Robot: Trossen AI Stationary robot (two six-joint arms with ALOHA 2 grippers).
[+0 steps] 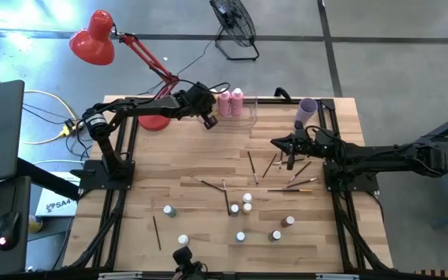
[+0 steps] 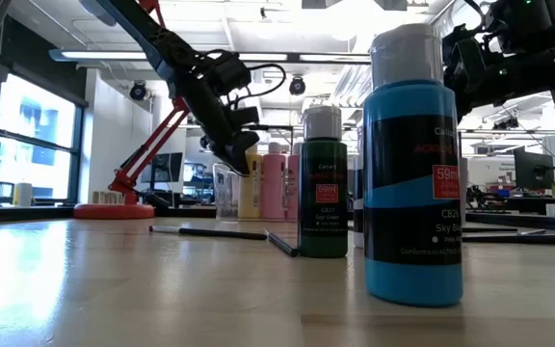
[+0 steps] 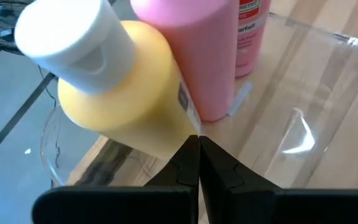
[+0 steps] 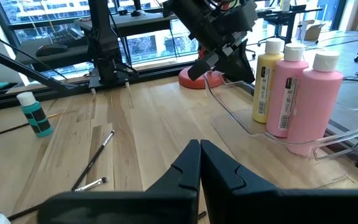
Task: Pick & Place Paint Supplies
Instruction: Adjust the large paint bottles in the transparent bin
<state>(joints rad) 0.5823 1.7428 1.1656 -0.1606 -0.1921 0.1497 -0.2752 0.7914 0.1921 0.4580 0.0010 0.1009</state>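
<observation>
Three tall paint bottles — one yellow, two pink — crowd the clear plastic bin, partly hiding it. Left gripper and right gripper: both pressed together, empty.

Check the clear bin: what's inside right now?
The clear bin holds three tall bottles standing upright: one yellow bottle and two pink bottles. No small bottles or brushes show in it; its floor behind the bottles is hidden.
</observation>
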